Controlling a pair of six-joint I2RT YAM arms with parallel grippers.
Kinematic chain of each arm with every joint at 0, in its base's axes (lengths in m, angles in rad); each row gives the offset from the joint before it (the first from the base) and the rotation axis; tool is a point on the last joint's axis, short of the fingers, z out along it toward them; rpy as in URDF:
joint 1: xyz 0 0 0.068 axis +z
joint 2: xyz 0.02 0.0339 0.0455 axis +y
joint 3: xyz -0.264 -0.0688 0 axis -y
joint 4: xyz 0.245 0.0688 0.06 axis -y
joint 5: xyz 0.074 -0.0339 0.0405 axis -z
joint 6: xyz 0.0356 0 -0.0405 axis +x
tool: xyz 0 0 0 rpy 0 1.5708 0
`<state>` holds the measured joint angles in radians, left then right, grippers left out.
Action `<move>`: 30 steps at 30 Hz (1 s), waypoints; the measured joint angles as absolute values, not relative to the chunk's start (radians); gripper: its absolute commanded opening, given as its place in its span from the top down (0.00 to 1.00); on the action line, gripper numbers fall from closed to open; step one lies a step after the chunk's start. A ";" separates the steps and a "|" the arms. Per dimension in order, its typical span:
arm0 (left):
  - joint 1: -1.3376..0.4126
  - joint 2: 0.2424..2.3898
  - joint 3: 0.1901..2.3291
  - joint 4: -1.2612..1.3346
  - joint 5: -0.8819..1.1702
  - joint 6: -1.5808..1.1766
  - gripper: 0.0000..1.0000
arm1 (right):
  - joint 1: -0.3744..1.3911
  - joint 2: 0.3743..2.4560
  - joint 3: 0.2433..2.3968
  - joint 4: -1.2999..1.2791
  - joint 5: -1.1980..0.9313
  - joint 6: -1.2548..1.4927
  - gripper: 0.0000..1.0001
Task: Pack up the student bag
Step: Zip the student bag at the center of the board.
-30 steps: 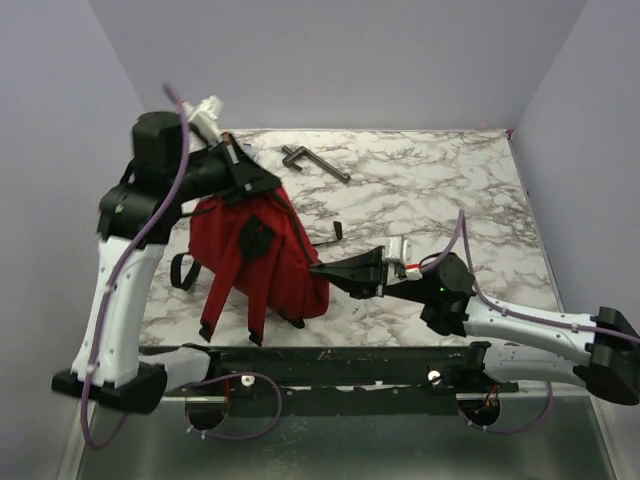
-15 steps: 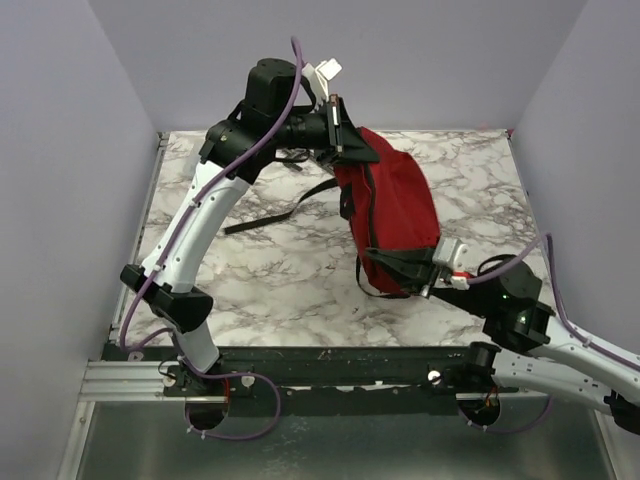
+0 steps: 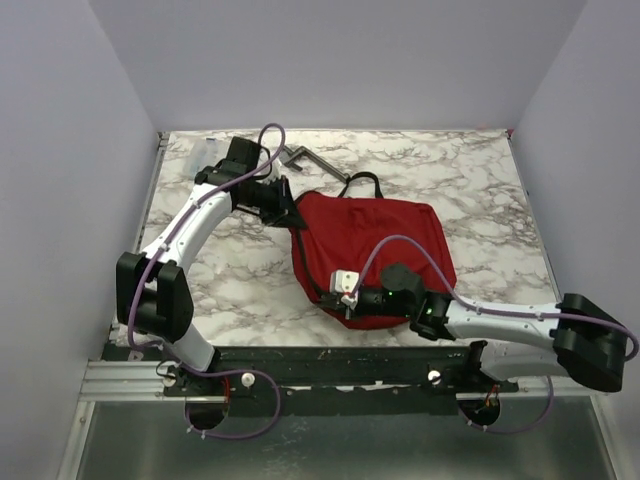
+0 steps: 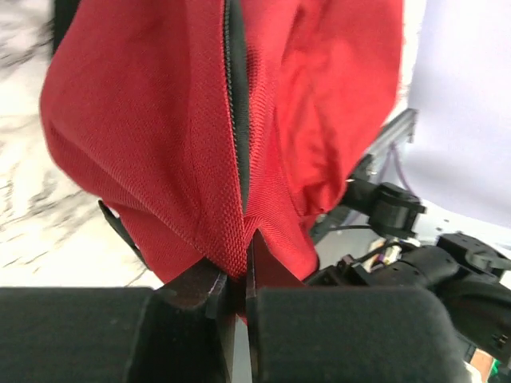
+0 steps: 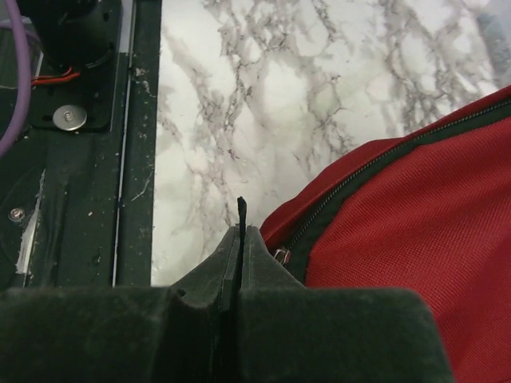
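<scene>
The left gripper [image 3: 287,207] is clamped tight on the student bag [image 3: 380,240], its black fingers pinching a fold of red fabric at the bag's far-left edge. In the left wrist view the left gripper [image 4: 238,275] bites the cloth just below the end of a dark zip [image 4: 235,104]. The right gripper [image 3: 336,293] is closed too, at the bag's near-left edge. In the right wrist view the right gripper [image 5: 239,243] has its jaws pressed together on a thin black tab [image 5: 241,214] that sticks up between them.

The table [image 3: 480,190] is a flat white slab veined with grey, like marble, and smooth. The bag lies flat on it, right of centre and towards the near edge, a rounded, slumped shape of coarse woven red cloth [image 4: 144,120] with a visible grain. A black carry loop [image 3: 362,181] arches from its far side. A dark zip track [image 5: 359,171] curves along the seam of the red fabric [image 5: 415,215], and a small metal slider [image 5: 279,255] sits just beside the right gripper's fingers.

Along the table's near edge runs a black metal rail [image 3: 330,358], scuffed and dusty, with a round silver washer [image 5: 70,118] bolted into it. Both arms are white and black, each trailing a purple cable; the right arm's cable [image 3: 392,243] loops over the bag. Near the far edge, just behind the left arm, lies a dark grey angled bar [image 3: 312,161], partly hidden.
</scene>
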<state>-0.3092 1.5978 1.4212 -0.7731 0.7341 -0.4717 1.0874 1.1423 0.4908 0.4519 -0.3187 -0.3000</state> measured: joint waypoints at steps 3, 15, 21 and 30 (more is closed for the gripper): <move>-0.286 1.608 1.370 -0.792 0.681 -0.395 0.54 | 1.087 1.245 0.489 0.529 -0.350 -0.276 0.99; -0.237 1.196 0.984 -0.699 0.341 -0.471 0.17 | 1.087 1.384 0.491 0.716 -0.418 -0.198 0.99; -0.238 0.933 0.614 -0.459 0.413 -0.778 0.28 | 1.087 1.384 0.504 0.710 -0.437 -0.199 0.99; -0.292 0.962 0.430 -0.155 0.511 -0.999 0.75 | 1.087 1.394 0.517 0.673 -0.492 -0.237 0.99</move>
